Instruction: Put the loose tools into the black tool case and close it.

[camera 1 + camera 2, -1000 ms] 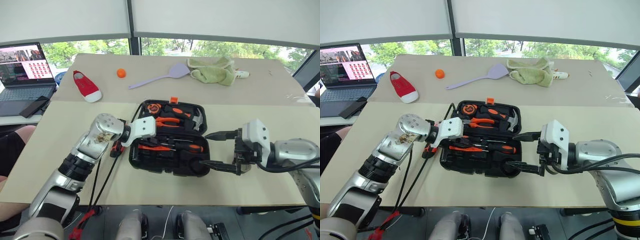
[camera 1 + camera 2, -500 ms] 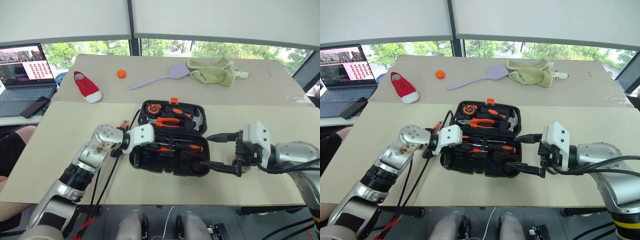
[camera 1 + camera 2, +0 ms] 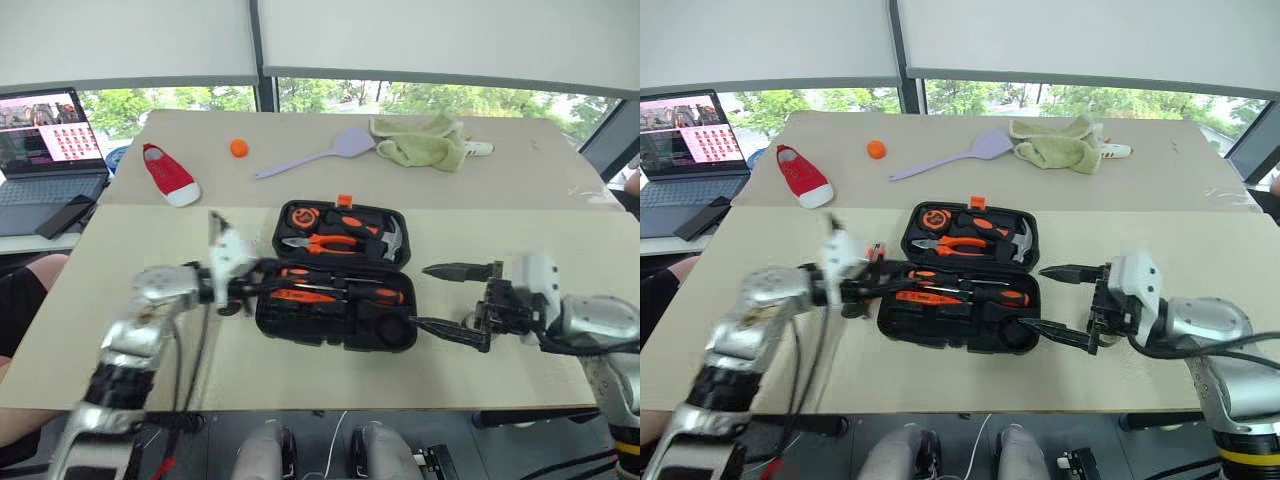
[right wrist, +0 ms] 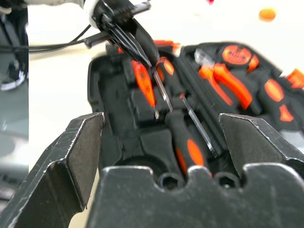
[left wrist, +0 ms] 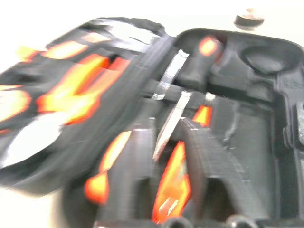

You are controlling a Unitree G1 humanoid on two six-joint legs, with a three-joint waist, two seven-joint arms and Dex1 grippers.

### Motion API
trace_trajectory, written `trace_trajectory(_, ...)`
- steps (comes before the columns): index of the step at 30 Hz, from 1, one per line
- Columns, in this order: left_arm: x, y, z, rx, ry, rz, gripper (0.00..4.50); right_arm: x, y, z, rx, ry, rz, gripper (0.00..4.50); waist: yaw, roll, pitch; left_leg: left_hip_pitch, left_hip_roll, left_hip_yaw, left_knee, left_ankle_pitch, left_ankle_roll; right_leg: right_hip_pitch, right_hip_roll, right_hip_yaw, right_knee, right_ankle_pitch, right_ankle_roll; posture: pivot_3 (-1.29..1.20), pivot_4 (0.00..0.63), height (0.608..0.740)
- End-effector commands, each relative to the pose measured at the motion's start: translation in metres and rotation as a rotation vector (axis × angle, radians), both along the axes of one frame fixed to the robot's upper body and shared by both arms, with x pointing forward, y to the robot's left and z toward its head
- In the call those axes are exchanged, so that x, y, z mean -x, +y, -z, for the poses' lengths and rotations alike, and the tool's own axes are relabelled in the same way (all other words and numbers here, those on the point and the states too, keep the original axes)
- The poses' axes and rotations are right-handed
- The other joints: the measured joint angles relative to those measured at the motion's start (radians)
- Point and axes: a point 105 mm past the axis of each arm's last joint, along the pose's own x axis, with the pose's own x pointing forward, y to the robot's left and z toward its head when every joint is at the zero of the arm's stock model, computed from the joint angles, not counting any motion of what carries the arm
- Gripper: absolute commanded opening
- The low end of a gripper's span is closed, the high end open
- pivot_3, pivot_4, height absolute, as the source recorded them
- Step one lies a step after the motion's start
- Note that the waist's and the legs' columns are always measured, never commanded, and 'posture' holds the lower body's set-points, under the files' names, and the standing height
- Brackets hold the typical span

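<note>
The black tool case (image 3: pixel 335 337) lies open in the middle of the near table. Its far half holds a tape measure, pliers and a hammer. In the near half lie an orange screwdriver (image 3: pixel 303 296) and an orange-and-black-handled screwdriver (image 3: pixel 378 294). My left gripper (image 3: pixel 268 274) is at the case's left edge, blurred. Its fingers (image 5: pixel 137 190) stand apart over the orange handle, which rests in its slot. My right gripper (image 3: pixel 422 296) hangs wide open just off the case's right edge, holding nothing.
On the far table lie a red shoe (image 3: pixel 172 172), an orange ball (image 3: pixel 238 147), a lilac spatula (image 3: pixel 315 155) and a green cloth (image 3: pixel 420 140). A laptop (image 3: pixel 45 150) and a phone (image 3: pixel 65 215) sit at the far left.
My left gripper has drawn back to the left, from over the case to its edge, and its fingers have parted. The right gripper has barely moved.
</note>
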Motion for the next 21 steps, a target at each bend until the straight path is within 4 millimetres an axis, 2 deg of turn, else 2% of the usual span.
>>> trace_trajectory(1,0.025,0.078,-0.003,0.008,0.020,-0.246,2.97,0.010,-0.015,-0.002,-0.007,-0.094,-0.038,4.50,-0.007,0.000,0.000,0.000,0.000,0.001,-0.001,0.000,0.000,0.000,0.000,0.001,0.000,0.000,0.000,0.00,0.150,0.740)
trace_trajectory(3,0.044,0.130,0.012,-0.019,0.133,-0.497,3.75,0.011,-0.018,0.002,-0.015,-0.102,-0.038,4.50,-0.011,0.000,0.000,0.000,0.000,0.000,-0.001,0.000,0.000,0.000,-0.001,0.000,0.000,0.000,0.000,0.00,0.150,0.740)
trace_trajectory(5,0.063,0.163,0.020,-0.015,0.212,-0.677,4.47,0.010,-0.019,0.003,-0.029,-0.103,-0.032,4.50,-0.012,0.000,0.001,0.002,0.000,0.001,-0.001,-0.001,0.001,0.000,-0.002,0.000,0.000,0.000,0.000,0.00,0.150,0.740)
trace_trajectory(8,0.088,0.185,0.022,-0.032,0.242,-0.782,4.47,0.007,-0.021,0.003,-0.082,-0.045,-0.022,4.50,0.000,0.000,0.001,0.003,0.000,-0.001,-0.002,-0.003,-0.001,-0.002,-0.004,-0.001,-0.001,0.000,0.000,0.00,0.150,0.740)
trace_trajectory(9,0.094,0.187,0.022,-0.027,0.262,-0.805,4.47,0.006,-0.021,0.004,-0.077,-0.054,-0.028,4.50,0.005,0.000,0.001,0.006,0.000,-0.001,-0.002,-0.008,-0.008,-0.002,-0.006,-0.001,-0.002,0.000,0.000,0.00,0.150,0.740)
trace_trajectory(13,0.094,0.156,0.019,0.027,0.324,-0.707,4.47,0.000,-0.021,0.003,-0.087,-0.090,-0.018,4.50,0.022,-0.001,0.001,0.005,-0.001,-0.002,-0.002,-0.011,-0.005,-0.001,-0.016,-0.003,-0.002,0.000,-0.001,0.00,0.150,0.740)
trace_trajectory(16,0.066,0.111,0.005,0.099,0.319,-0.620,4.47,-0.007,-0.010,-0.009,-0.105,-0.121,-0.038,4.50,0.027,0.000,0.001,0.005,-0.001,-0.002,-0.002,-0.008,-0.010,-0.001,-0.018,-0.003,-0.002,0.000,-0.001,0.00,0.150,0.740)
trace_trajectory(18,0.054,0.097,0.000,0.128,0.315,-0.617,4.47,-0.011,-0.006,-0.014,-0.111,-0.124,-0.041,4.50,0.026,0.000,0.001,0.005,-0.002,-0.002,-0.002,-0.007,-0.011,-0.001,-0.018,-0.003,-0.001,0.001,-0.002,0.00,0.150,0.740)
trace_trajectory(21,0.029,0.055,0.004,0.146,0.353,-0.572,4.47,-0.018,0.002,-0.014,-0.076,-0.118,-0.054,4.50,0.015,0.000,0.000,0.005,-0.002,-0.001,-0.002,-0.007,-0.011,0.004,-0.015,-0.002,0.000,0.003,-0.001,0.00,0.150,0.740)
